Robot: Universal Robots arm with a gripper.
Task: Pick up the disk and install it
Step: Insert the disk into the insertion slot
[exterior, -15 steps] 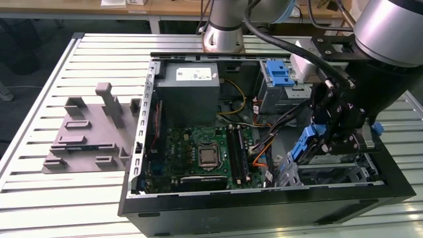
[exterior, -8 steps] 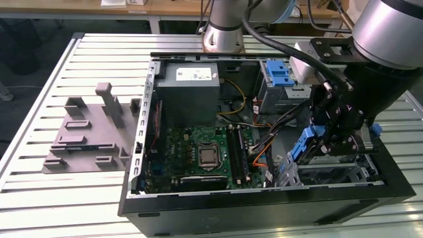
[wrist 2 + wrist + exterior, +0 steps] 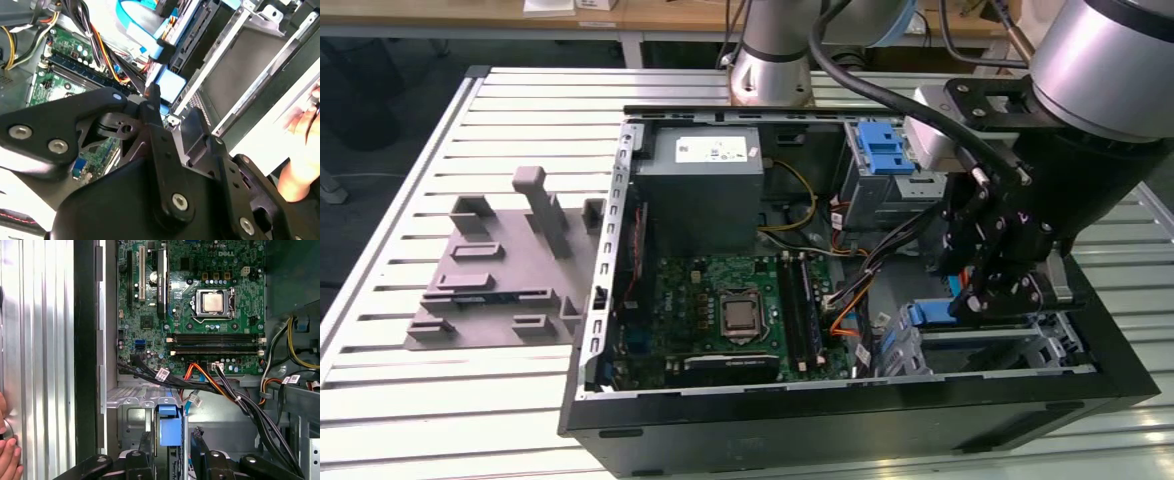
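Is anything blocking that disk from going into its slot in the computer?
Nothing visible does. The disk already sits in the metal drive cage, with the end effector right at it. A bundle of cables crosses close beyond the cage, toward the motherboard, but not across the disk.

We are seeing a maker's mark on the motherboard (image 3: 150, 305); the sticker (image 3: 716, 150) on the grey box (image 3: 700, 205) beyond is too small to read.
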